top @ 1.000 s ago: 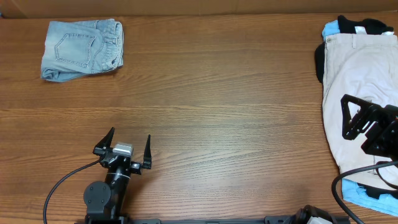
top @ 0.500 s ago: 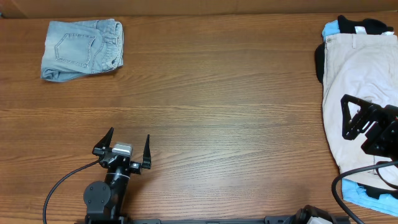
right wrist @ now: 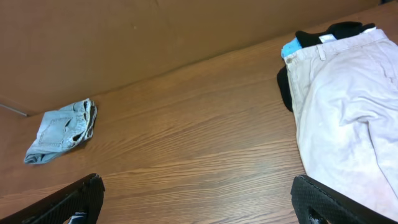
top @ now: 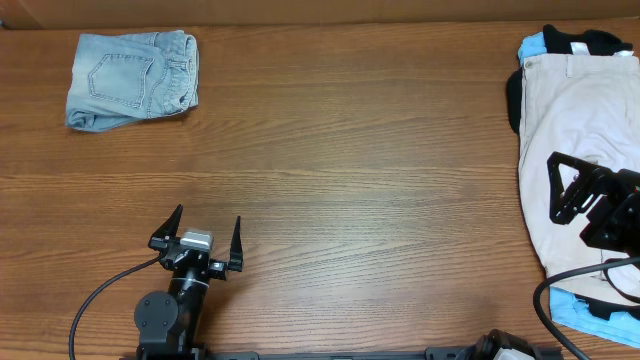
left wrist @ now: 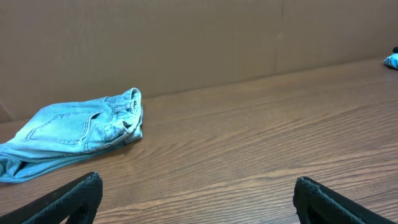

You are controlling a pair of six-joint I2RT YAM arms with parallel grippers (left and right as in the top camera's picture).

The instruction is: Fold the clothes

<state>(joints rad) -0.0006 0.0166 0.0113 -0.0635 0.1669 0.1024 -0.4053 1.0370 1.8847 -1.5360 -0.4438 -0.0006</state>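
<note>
Folded light-blue denim shorts [top: 132, 80] lie at the table's far left; they also show in the left wrist view [left wrist: 74, 127] and the right wrist view [right wrist: 62, 129]. A pile of clothes lies at the right edge: beige trousers [top: 585, 120] [right wrist: 348, 106] on top, a black garment [top: 590, 42] [right wrist: 329, 30] and a blue garment [top: 590, 312] [right wrist: 290, 48] beneath. My left gripper [top: 208, 232] [left wrist: 196, 190] is open and empty near the front left. My right gripper [top: 568, 190] [right wrist: 196, 190] is open and empty above the trousers' left edge.
The wooden table [top: 360, 170] stretches between the shorts and the pile. A brown cardboard wall [left wrist: 199, 37] stands along the far edge. A black cable [top: 100, 295] loops beside the left arm's base.
</note>
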